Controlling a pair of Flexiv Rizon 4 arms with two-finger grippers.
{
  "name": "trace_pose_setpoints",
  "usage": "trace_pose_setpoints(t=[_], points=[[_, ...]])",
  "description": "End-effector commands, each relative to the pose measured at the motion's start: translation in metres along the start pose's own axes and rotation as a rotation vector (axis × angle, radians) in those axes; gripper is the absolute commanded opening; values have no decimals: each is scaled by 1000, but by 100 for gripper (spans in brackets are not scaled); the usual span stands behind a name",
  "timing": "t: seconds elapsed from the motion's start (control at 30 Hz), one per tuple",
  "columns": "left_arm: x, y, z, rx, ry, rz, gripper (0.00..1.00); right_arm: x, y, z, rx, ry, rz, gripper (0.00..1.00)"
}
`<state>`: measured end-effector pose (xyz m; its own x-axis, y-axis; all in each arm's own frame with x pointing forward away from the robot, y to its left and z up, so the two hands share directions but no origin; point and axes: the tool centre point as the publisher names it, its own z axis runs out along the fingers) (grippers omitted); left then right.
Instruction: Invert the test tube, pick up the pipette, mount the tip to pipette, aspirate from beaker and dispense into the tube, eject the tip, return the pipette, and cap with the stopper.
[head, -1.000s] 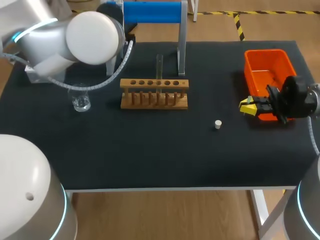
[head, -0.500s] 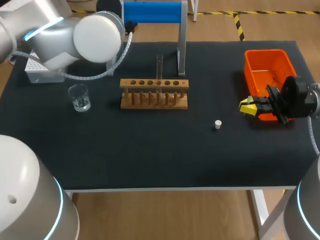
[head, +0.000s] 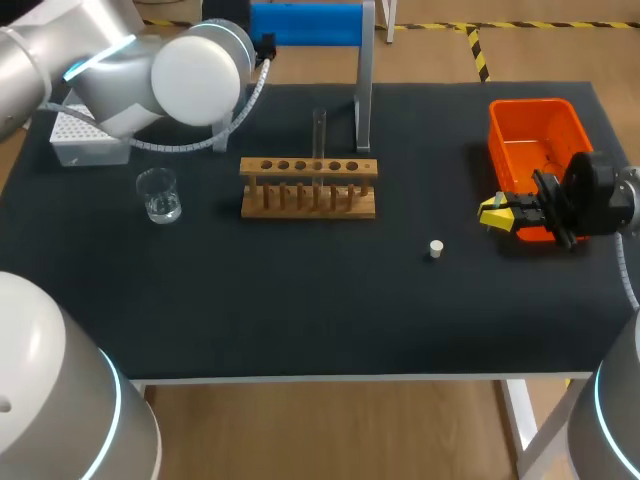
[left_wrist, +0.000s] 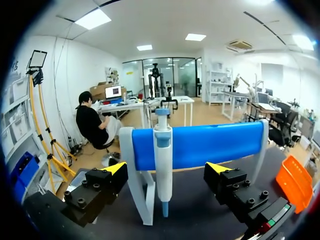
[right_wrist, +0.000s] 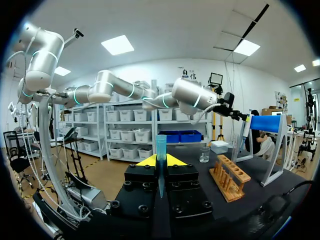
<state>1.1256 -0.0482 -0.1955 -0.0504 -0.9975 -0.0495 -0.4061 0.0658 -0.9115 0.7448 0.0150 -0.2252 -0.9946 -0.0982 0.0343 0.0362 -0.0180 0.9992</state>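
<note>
Dark table mat (head: 300, 300), far edge: pipette (left_wrist: 163, 160) hangs upright on blue stand (left_wrist: 210, 142), between the spread, non-touching fingers of left gripper (left_wrist: 167, 169). Rigid plastic, probably light and smooth; best taken on the white barrel below the head. Right gripper (right_wrist: 160, 161), at right, clamps pipette tip (right_wrist: 160, 147).

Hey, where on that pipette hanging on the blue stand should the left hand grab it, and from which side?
Grip the pipette on its straight white body, just below the blue bar, coming in level and head-on from the table side. It hangs upright in front of the bar, centred ahead of the open left hand, so the hand can straddle it and close from both sides.
</note>
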Motion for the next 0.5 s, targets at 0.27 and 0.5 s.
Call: trace_pose_setpoints(t=[0.27, 0.5], points=[[4, -6, 15, 26, 3, -13, 100, 1, 0, -1, 0, 1, -1, 0], [3, -6, 22, 30, 7, -21, 75, 1, 0, -1, 0, 1, -1, 0]])
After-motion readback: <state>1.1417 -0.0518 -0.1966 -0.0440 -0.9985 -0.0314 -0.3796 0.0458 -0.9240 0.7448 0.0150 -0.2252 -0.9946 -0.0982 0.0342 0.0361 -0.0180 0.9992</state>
